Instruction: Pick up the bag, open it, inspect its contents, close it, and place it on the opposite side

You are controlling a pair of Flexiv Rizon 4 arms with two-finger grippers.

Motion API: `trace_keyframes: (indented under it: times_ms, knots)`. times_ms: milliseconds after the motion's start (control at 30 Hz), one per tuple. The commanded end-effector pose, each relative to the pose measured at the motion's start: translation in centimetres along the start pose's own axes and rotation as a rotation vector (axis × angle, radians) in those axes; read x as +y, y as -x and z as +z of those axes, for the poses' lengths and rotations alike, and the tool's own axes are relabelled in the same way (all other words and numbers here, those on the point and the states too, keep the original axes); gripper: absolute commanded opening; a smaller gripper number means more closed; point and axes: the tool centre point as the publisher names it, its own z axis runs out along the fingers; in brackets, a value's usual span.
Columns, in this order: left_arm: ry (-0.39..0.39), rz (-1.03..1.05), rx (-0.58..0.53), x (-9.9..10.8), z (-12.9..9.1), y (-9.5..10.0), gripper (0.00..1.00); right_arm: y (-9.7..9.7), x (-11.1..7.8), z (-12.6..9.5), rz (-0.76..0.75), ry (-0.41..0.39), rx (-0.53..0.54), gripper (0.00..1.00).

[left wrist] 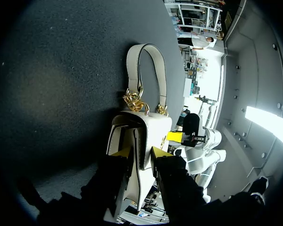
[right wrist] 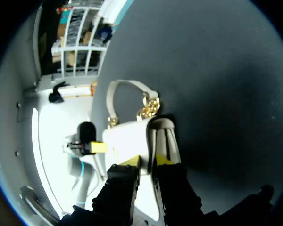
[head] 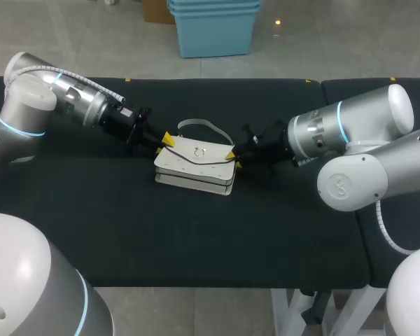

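1. The white bag [head: 196, 162] sits at the middle of the black table [head: 196, 238], with its handle [head: 204, 127] lying toward the far edge.
2. The left gripper [head: 164, 143] pinches the bag's left end between both yellow tips.
3. The right gripper [head: 234, 160] clamps the bag's right end the same way.
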Motion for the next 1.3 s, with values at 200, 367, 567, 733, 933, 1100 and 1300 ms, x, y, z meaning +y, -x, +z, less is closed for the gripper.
trace_keyframes:
  times_ms: [200, 367, 567, 733, 933, 1100, 1300]
  knots:
    - [-0.026, 0.027, 0.001, 0.3, 0.0, 0.2, 0.17, 0.5, -0.3, 0.1, 0.003, 0.163, 0.007, 0.29]
    - [-0.027, 0.029, 0.004, 0.2, 0.4, 0.6, 0.00, 0.5, -0.4, 0.5, -0.001, 0.164, 0.009, 0.00]
    - [-0.033, 0.021, 0.007, 0.1, 0.4, 1.0, 0.00, 0.9, -0.5, 0.7, 0.009, 0.165, 0.014, 0.00]
    - [-0.047, 0.025, 0.004, 0.8, -0.3, 0.4, 0.90, 0.5, -0.7, -0.1, -0.004, 0.166, 0.002, 0.84]
    - [-0.089, 0.041, -0.001, 2.2, -1.4, -0.9, 1.00, -0.3, -0.8, -1.8, -0.028, 0.169, -0.034, 1.00]
    - [-0.107, 0.067, 0.000, 3.6, -2.0, -1.8, 1.00, -0.7, -0.4, -3.2, -0.037, 0.149, -0.088, 1.00]
    - [-0.093, 0.077, -0.037, 4.5, -1.5, -2.2, 0.75, -1.1, 0.1, -4.3, -0.050, 0.143, -0.163, 1.00]
